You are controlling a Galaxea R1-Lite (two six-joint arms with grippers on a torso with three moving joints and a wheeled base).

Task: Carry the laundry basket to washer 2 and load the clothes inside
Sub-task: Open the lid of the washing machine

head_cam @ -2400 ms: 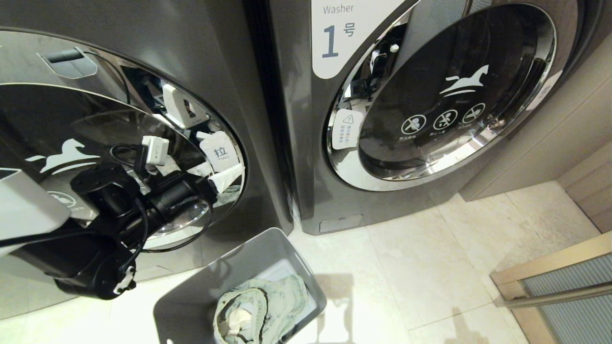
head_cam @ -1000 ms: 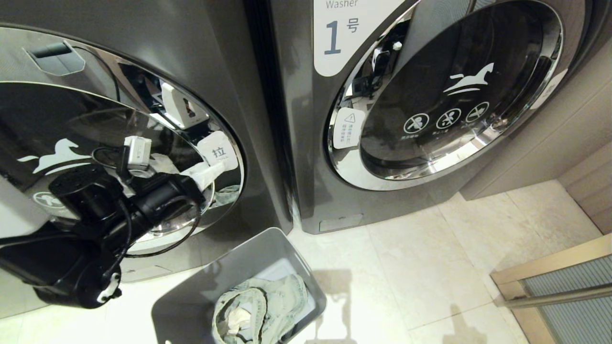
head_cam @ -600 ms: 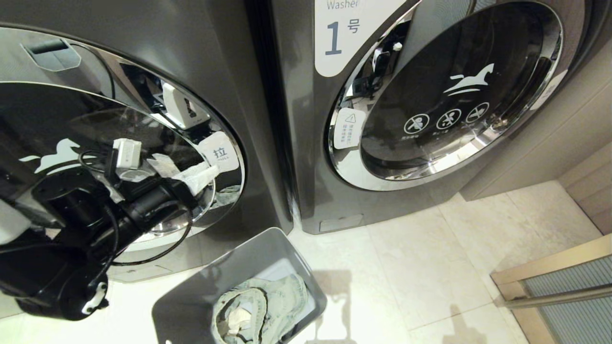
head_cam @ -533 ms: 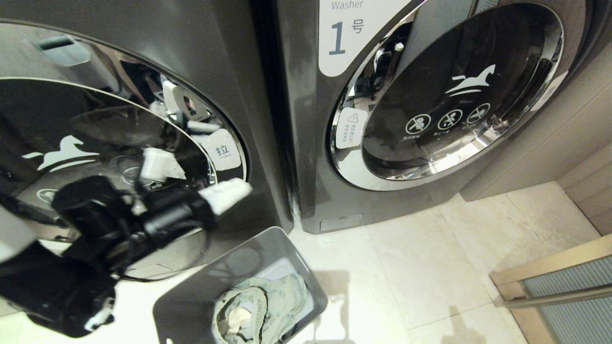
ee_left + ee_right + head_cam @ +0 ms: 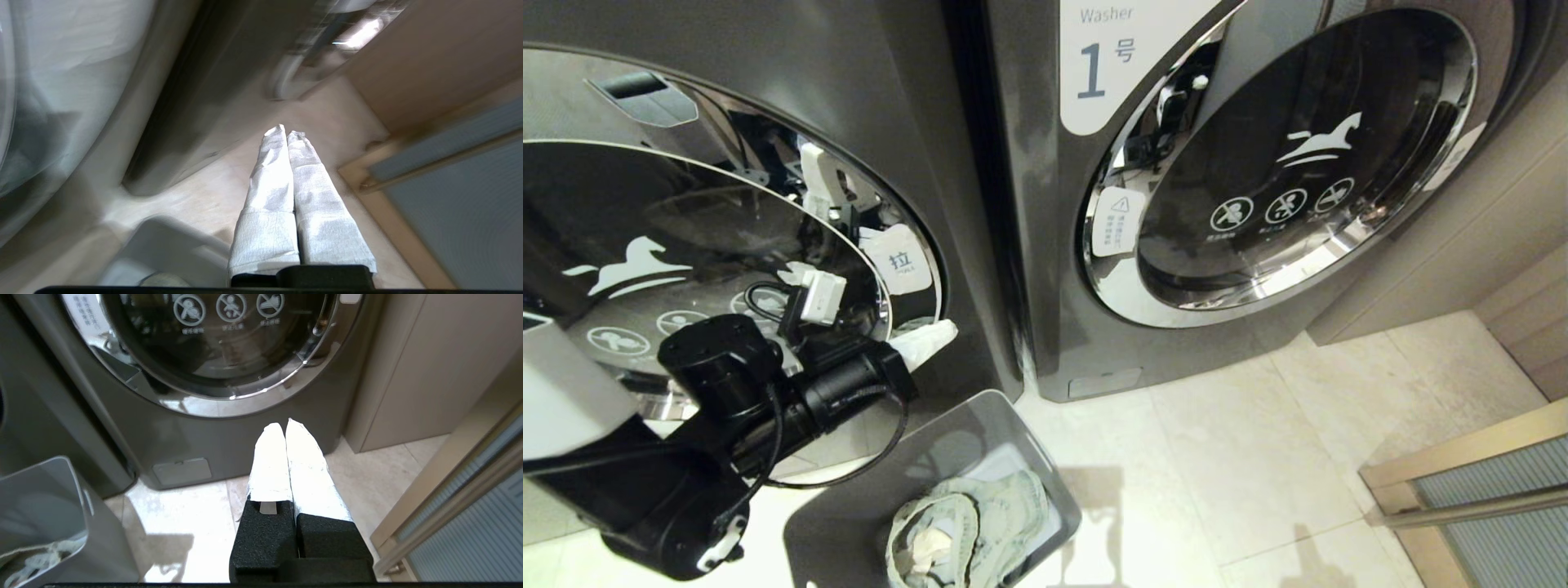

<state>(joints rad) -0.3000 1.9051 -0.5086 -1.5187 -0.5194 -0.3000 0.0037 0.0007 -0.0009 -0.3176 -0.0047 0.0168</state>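
left gripper (image 5: pixel 927 341) has its white-wrapped fingers (image 5: pixel 282 179) pressed together on nothing, hovering just off the lower right rim of the chrome-ringed door (image 5: pixel 768 237) of the left washer (image 5: pixel 792 98), above the far end of the laundry basket (image 5: pixel 849 510). basket sits on the tile floor (image 5: pixel 1258 457) in front of that washer, below the fingers and apart from them, with the clothes (image 5: pixel 968 527) bunched in its near right part. right gripper (image 5: pixel 286 430) is parked low facing washer 1 (image 5: pixel 171 416), fingers (image 5: pixel 304 469) closed and empty, basket off to its side.
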